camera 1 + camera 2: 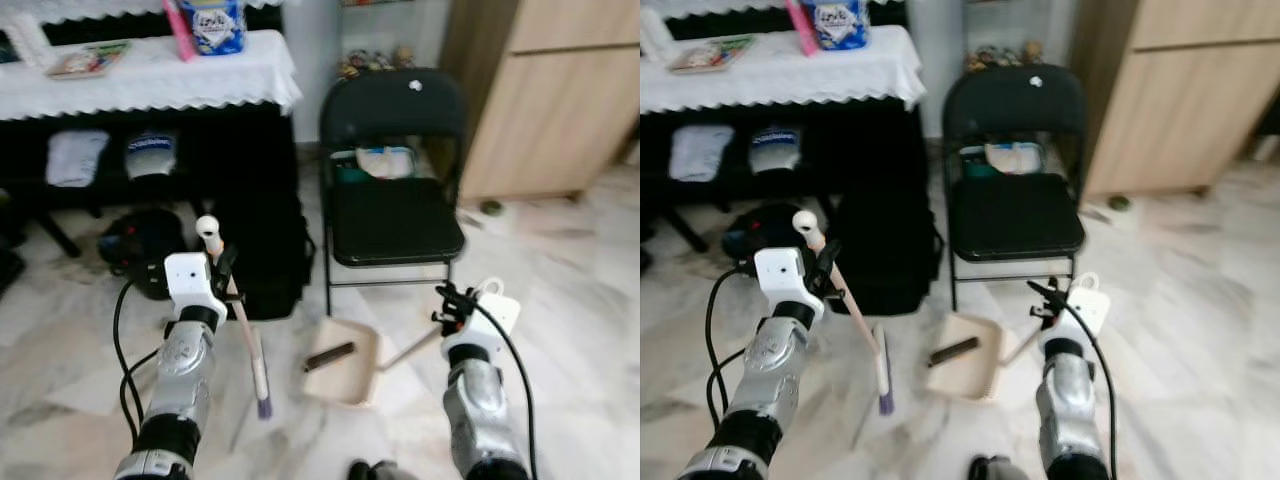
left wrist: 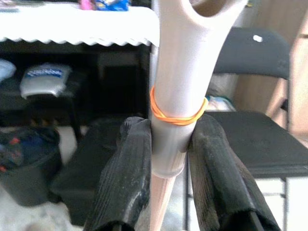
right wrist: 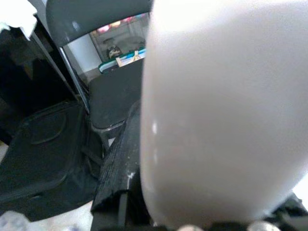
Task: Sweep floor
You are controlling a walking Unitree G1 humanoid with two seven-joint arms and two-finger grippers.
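Note:
My left gripper (image 1: 222, 272) is shut on the beige handle of a hand broom (image 1: 243, 325). The handle slants down to the brush head (image 1: 262, 385), whose purple bristles rest on the marble floor. In the left wrist view both black fingers (image 2: 127, 178) clamp the handle (image 2: 168, 144) just below an orange rubber band (image 2: 177, 115). My right gripper (image 1: 452, 305) is shut on the long handle (image 1: 410, 348) of a beige dustpan (image 1: 362, 380), which lies on the floor just right of the brush head. A dark stick-like object (image 1: 330, 356) lies in the pan. The pale handle (image 3: 221, 110) looms close in the right wrist view.
A black folding chair (image 1: 395, 215) stands just behind the dustpan, with a black bag (image 1: 265, 260) to its left. Behind that is a table with a white cloth (image 1: 150, 75). A wooden cabinet (image 1: 545, 100) is at the right, with a small green thing (image 1: 491, 208) near its base.

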